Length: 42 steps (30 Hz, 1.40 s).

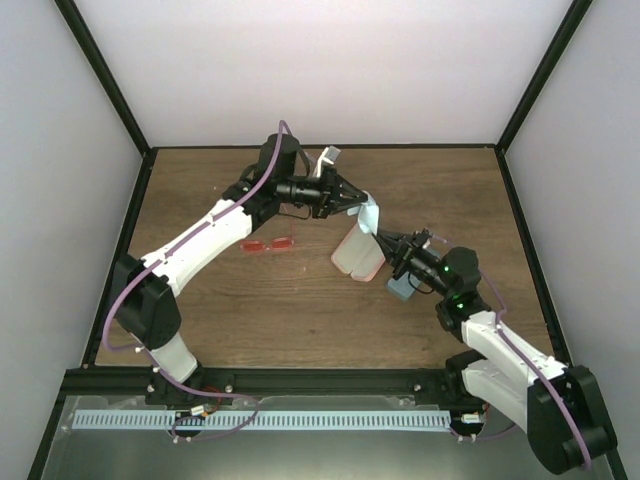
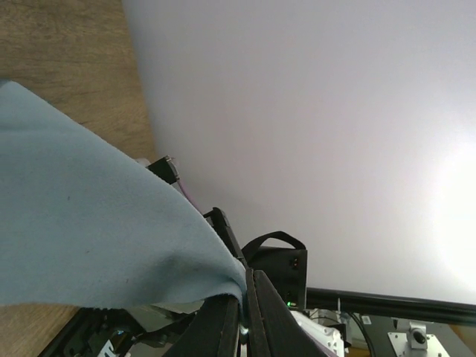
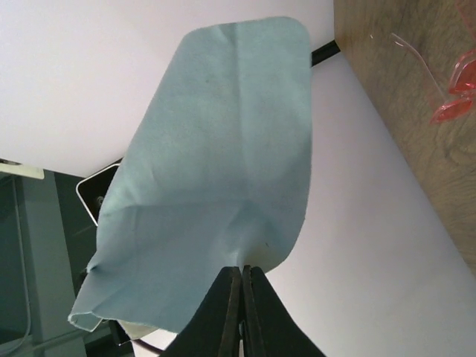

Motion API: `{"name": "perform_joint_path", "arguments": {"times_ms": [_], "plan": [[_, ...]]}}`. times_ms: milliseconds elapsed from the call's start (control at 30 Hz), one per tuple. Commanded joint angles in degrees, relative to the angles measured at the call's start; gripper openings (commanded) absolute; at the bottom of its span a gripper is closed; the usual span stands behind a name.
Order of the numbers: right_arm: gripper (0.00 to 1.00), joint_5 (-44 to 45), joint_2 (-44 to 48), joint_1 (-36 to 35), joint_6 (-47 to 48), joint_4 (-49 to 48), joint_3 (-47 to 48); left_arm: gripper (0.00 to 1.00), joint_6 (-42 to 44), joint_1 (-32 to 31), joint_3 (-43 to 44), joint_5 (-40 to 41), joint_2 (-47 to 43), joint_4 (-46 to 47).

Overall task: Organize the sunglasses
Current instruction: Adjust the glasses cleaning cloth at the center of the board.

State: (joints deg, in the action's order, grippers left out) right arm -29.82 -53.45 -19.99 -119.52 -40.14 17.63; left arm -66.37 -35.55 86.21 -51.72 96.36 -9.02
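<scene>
**A:** So, what is each arm gripping at this moment?

**B:** Both are pinching the same light blue cloth (image 3: 216,171). The left gripper (image 2: 242,301) is clamping one corner with its jaws pressed fully together. The right gripper (image 3: 242,271) is nipping the opposite edge, jaws likewise tight on the fabric. From above, the cloth is hanging in the air between them, with the left gripper at ten o'clock of it and the right at four o'clock.

**A:** And where are the sunglasses (image 1: 270,243) sitting?

**B:** One reddish pair is lying flat on the table (image 1: 300,320), at nine o'clock of the pink case (image 1: 358,255) and well apart from both grippers. Nothing is touching it. I am not making out a second pair anywhere.

**A:** What step are you reading here?

**B:** I am judging it a two-handed spreading or folding of the cloth, ahead of packing the glasses away. That is a guess from the shared hold.

**A:** How should they be going about it?

**B:** By moving both arms in step, so the fabric is staying lightly taut rather than being tugged. The right gripper is holding only a sliver of the edge, so I am expecting that pinch to slip first if the arms pull apart too far. Lowering both ends evenly matters too. The case is lying at six o'clock of the cloth, and a sagging middle could be catching on it or dragging across the wood towards the glasses.
</scene>
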Motion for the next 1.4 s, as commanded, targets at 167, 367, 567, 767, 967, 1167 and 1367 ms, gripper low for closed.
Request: {"name": "perform_joint_path", "arguments": {"times_ms": [167, 367, 567, 767, 967, 1167, 1367], "plan": [[0.01, 0.6, 5.0, 2.3, -5.7, 13.2, 7.0, 0.04, 2.3, 2.0, -3.3, -1.6, -3.5, -0.1], [0.01, -5.9, 3.2, 10.2, 13.6, 31.5, 19.2, 0.05, 5.8, 4.2, -4.1, -4.7, -4.5, -4.9], [0.01, -13.0, -5.8, 11.4, 29.0, 41.4, 31.6, 0.04, 7.6, 4.4, -7.3, -5.8, -5.7, -5.5], [0.01, -15.3, -9.0, 11.3, 37.8, 49.9, 37.6, 0.04, 8.8, 4.9, -12.0, -4.6, -6.8, -4.0], [0.01, -21.3, -11.1, 8.5, 45.3, 55.0, 33.7, 0.04, 11.5, 5.1, -19.8, -3.7, -7.3, -1.6], [0.01, -20.4, -10.3, 4.2, 44.6, 52.8, 25.5, 0.04, 15.5, 6.8, -27.5, -3.4, -5.7, -0.9], [0.01, -21.0, -15.5, 3.8, 46.9, 49.7, 26.1, 0.04, 22.5, 10.2, -26.4, -4.1, -2.3, -5.5]]}}
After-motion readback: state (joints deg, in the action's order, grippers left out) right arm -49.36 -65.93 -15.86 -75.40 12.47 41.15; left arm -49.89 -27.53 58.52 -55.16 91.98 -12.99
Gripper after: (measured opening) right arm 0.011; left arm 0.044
